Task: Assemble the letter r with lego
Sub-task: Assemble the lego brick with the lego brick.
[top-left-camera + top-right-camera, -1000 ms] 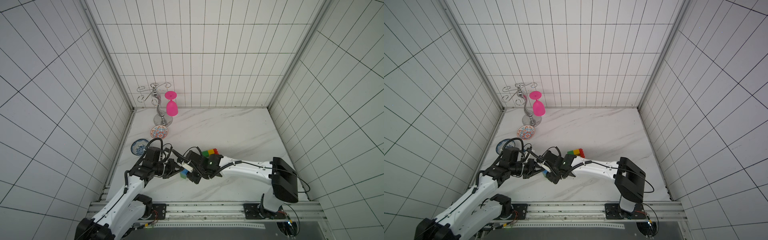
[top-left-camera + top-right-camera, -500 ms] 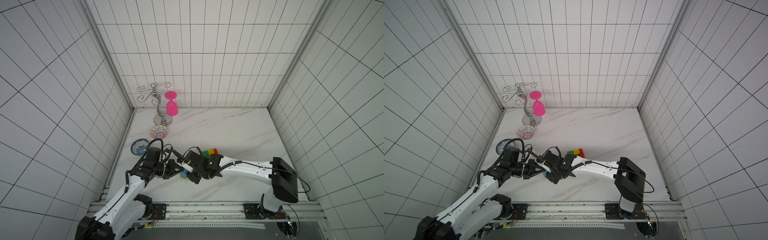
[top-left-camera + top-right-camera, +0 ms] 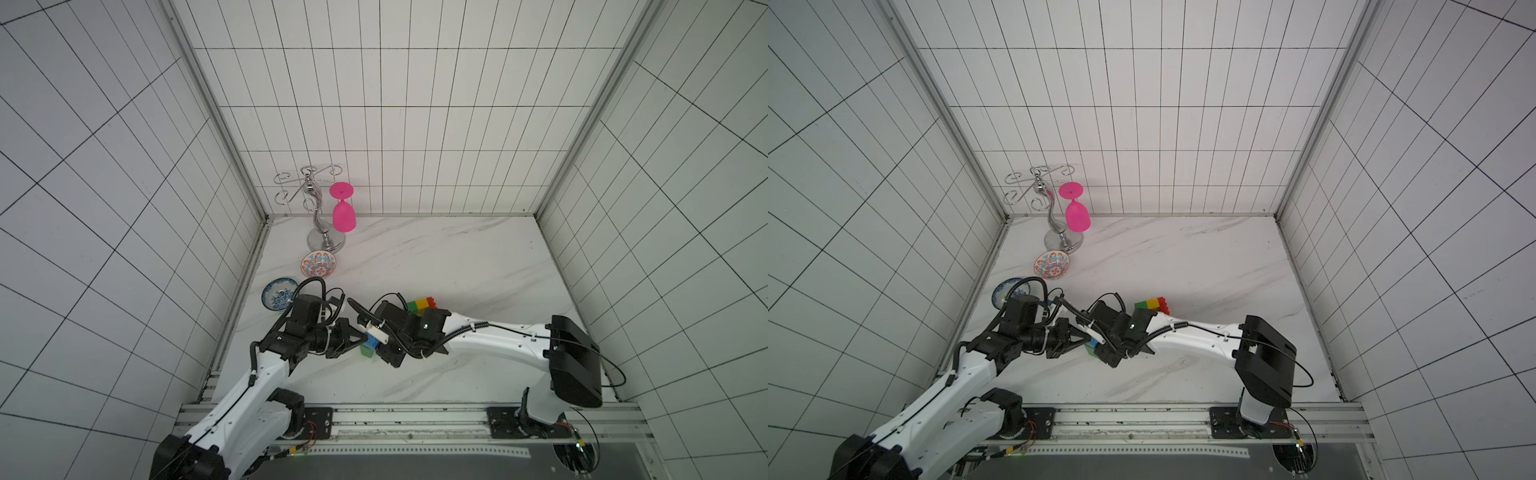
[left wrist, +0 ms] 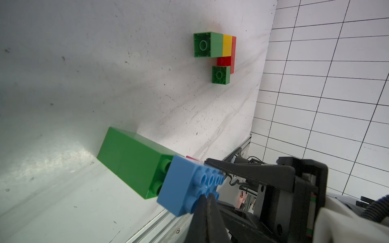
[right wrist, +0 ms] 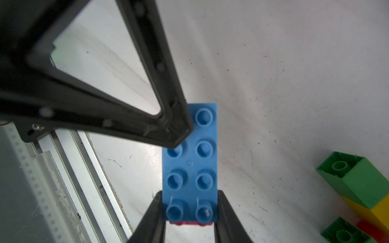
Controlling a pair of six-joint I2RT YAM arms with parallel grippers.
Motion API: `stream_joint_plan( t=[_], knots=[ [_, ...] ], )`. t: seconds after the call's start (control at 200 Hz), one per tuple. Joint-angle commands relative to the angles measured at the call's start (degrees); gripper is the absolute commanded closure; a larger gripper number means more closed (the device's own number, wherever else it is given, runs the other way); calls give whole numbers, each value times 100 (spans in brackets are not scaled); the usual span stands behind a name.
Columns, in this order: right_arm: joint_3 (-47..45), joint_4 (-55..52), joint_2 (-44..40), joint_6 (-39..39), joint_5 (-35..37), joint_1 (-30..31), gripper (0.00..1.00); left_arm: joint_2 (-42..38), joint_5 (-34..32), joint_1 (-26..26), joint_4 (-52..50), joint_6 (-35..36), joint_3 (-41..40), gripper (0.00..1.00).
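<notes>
A blue brick (image 5: 190, 160) is clamped between the fingers of my right gripper (image 5: 190, 202), with a sliver of pink brick (image 5: 189, 223) under it. The blue brick (image 4: 185, 187) sits askew against the studded end of a green stack (image 4: 134, 164) lying on the table. My left gripper (image 4: 207, 196) is shut, its tips touching the blue brick's studs. In both top views the two grippers meet at the blue brick (image 3: 372, 341) (image 3: 1093, 343). Further back lies a joined green, yellow and red piece (image 3: 422, 304) (image 4: 214, 45), with a small green cube (image 4: 221, 74) on the red brick.
A metal glass stand (image 3: 316, 199) holding a pink glass (image 3: 343, 214) stands at the back left. An orange patterned bowl (image 3: 318, 264) and a blue plate (image 3: 278, 294) sit near the left wall. A metal rail (image 3: 407, 419) runs along the front edge.
Hardly anything differs. The right arm has shifted very slightly; both grippers stay at the blue brick.
</notes>
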Motion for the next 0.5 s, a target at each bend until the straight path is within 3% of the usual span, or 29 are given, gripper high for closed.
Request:
stream_joint_plan(
  t=[0.0, 0.495],
  knots=[
    [-104, 21, -146, 2, -22, -25, 100, -67, -52, 25, 105, -68, 157, 93],
    [-38, -14, 6, 8, -95, -16, 100, 135, -93, 17, 122, 13, 165, 95]
  ],
)
